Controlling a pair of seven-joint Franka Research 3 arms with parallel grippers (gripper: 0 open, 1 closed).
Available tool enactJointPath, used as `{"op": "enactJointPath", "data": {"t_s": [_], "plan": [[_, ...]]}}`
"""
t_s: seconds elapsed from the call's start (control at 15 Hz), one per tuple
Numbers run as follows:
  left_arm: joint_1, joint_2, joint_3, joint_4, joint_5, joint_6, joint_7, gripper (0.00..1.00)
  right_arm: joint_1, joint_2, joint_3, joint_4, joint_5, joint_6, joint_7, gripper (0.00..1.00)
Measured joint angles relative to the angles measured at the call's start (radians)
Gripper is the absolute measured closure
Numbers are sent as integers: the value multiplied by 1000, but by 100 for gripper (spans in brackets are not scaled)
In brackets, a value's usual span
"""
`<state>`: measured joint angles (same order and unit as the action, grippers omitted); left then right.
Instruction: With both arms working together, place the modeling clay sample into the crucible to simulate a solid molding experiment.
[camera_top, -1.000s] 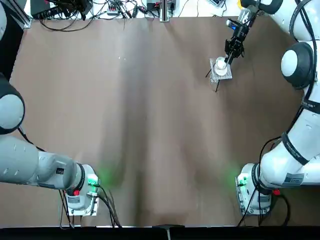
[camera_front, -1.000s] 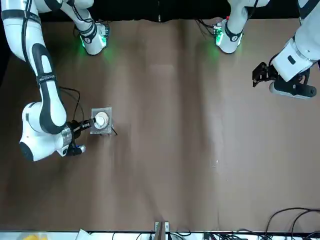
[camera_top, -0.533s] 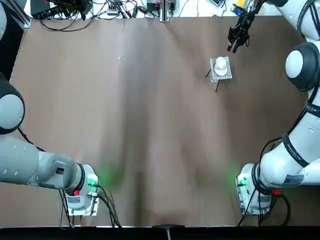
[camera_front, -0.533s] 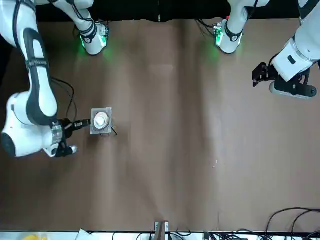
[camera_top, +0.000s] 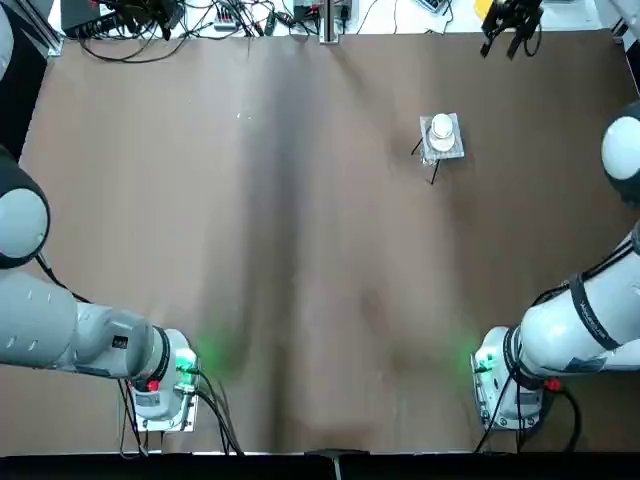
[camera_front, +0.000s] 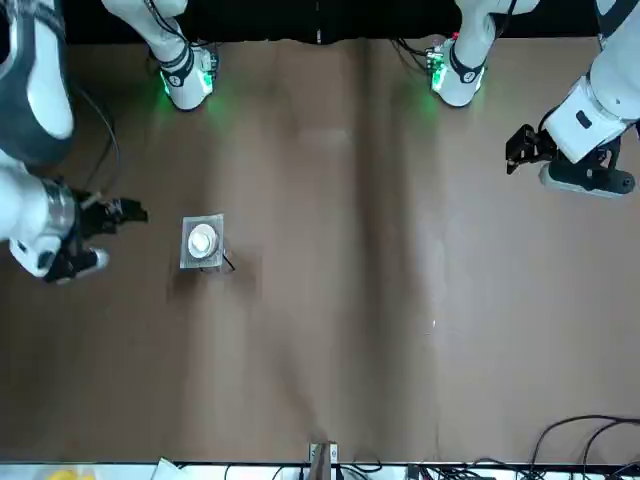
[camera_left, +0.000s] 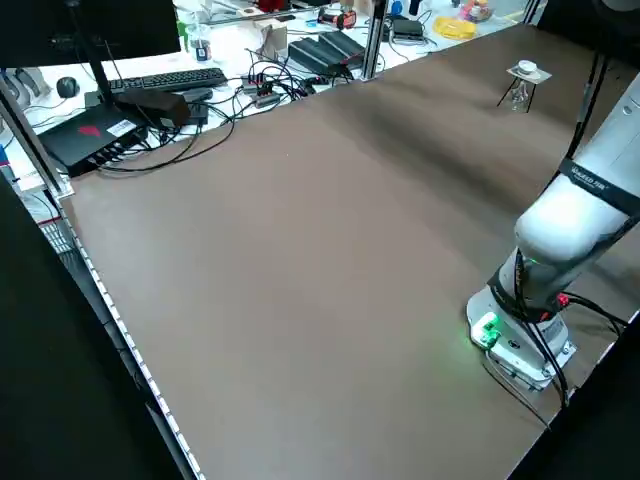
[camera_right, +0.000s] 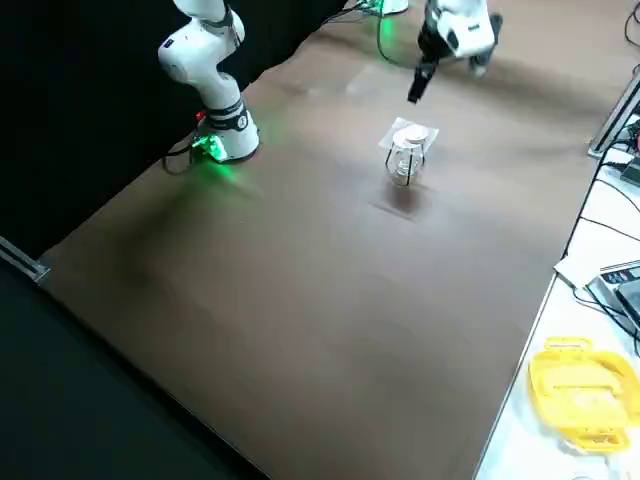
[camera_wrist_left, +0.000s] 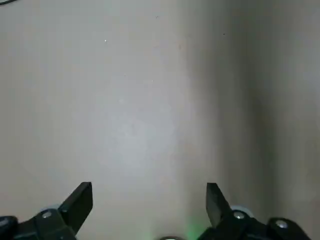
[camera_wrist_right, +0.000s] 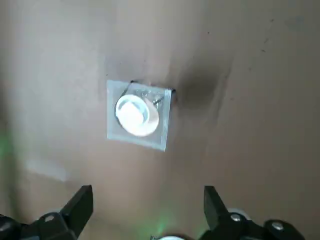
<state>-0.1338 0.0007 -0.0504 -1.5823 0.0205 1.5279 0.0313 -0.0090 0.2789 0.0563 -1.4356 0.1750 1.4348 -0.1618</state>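
The right gripper (camera_wrist_right: 148, 202) is spread wide, empty; the cup (camera_wrist_right: 151, 120) lies to its left and baseward – retreat is best made rightward. The clay (camera_wrist_right: 131, 115) (seemingly) is seated inside. The left gripper (camera_wrist_left: 150, 202), empty and spread, is parked far left.

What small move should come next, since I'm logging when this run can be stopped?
Probably lift the right gripper slightly farther clear, then park it: its fingers are open and empty, and the white clay appears to sit inside the crucible on the mesh stand, so nothing seems left to place.
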Motion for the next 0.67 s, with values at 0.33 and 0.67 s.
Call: {"op": "enactJointPath", "data": {"t_s": [0.33, 0.67], "plan": [[0, 0, -5, 4, 1, 0, 0, 0, 22, -194, 7, -66, -92, -9, 44, 0], [0, -5, -9, 9, 1, 0, 0, 0, 56, -291, 11, -224, -122, 99, 74, 0]]}}
